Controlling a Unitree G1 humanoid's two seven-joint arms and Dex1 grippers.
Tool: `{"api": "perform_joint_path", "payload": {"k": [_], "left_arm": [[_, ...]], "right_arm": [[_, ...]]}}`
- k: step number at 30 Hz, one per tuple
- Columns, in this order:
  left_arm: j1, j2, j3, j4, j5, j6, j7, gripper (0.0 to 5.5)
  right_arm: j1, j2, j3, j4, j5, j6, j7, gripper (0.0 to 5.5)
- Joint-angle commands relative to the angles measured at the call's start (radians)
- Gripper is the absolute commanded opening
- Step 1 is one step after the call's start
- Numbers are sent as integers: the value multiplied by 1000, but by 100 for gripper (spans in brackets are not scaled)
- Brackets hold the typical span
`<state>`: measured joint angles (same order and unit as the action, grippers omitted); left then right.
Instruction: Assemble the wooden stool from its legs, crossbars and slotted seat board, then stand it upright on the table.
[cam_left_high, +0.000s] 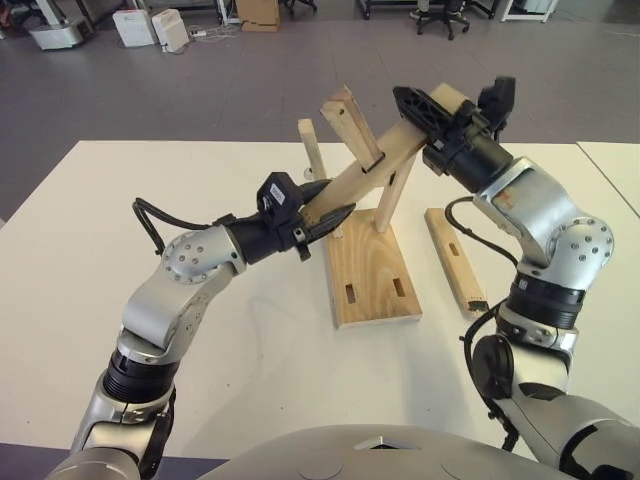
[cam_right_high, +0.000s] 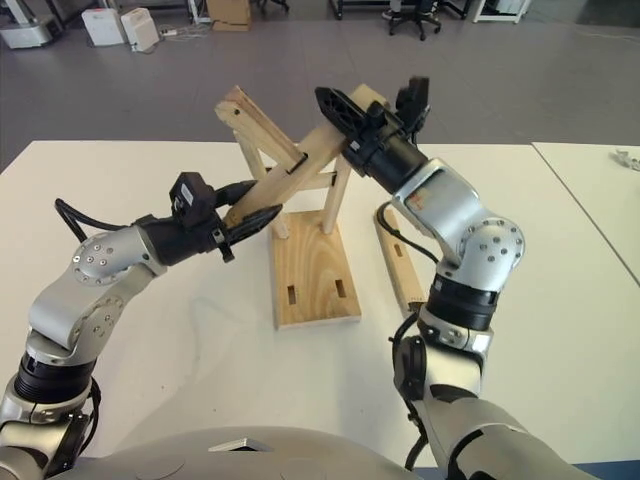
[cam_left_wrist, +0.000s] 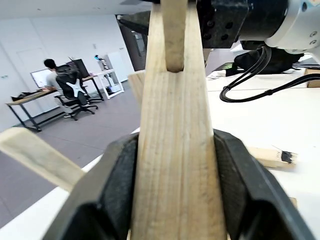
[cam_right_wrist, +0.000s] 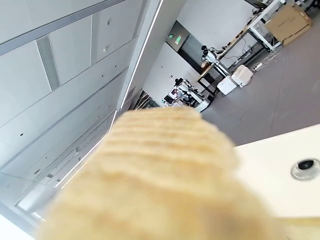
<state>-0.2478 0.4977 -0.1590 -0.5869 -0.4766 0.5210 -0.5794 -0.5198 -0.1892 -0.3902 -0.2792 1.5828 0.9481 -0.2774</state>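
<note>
**newb:** Seat board (cam_left_high: 375, 280) is lying flat mid-table, leg frame (cam_left_high: 375, 165) is hanging tilted above its far end. Grip?

**mod:** Left gripper (cam_left_high: 335, 203) and right gripper (cam_left_high: 425, 115) are pinching its ends. Stiff, light wood, I'm guessing; joints probably wobbling.

Lab w/ desks (cam_left_wrist: 27, 98), office chairs (cam_left_wrist: 75, 91)

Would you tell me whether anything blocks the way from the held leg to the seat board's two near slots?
Nothing visible does. Both near slots are bare; the spare leg lies beside the seat board. The held leg, clamped by the left gripper and right gripper, is above the board's far end.
</note>
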Motion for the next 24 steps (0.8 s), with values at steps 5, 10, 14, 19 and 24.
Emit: {"api": "perform_joint_path", "payload": {"k": [5, 10, 14, 19, 24], "left_arm": [[158, 6, -35, 32, 57, 7, 22, 361], [174, 3, -26, 44, 86, 5, 30, 447], [177, -7, -6, 75, 131, -9, 67, 457], [179, -31, 28, 122, 167, -40, 104, 457], [173, -48, 43, 148, 186, -59, 107, 457]], "right_arm": [[544, -37, -74, -219, -262, -197, 152, 99], [667, -109, -92, -216, -416, -290, 303, 100], [651, -175, -126, -184, -438, -323, 330, 100], [677, -205, -113, -207, -274, -261, 331, 100], [673, -203, -89, -195, -273, -276, 286, 100]]}}
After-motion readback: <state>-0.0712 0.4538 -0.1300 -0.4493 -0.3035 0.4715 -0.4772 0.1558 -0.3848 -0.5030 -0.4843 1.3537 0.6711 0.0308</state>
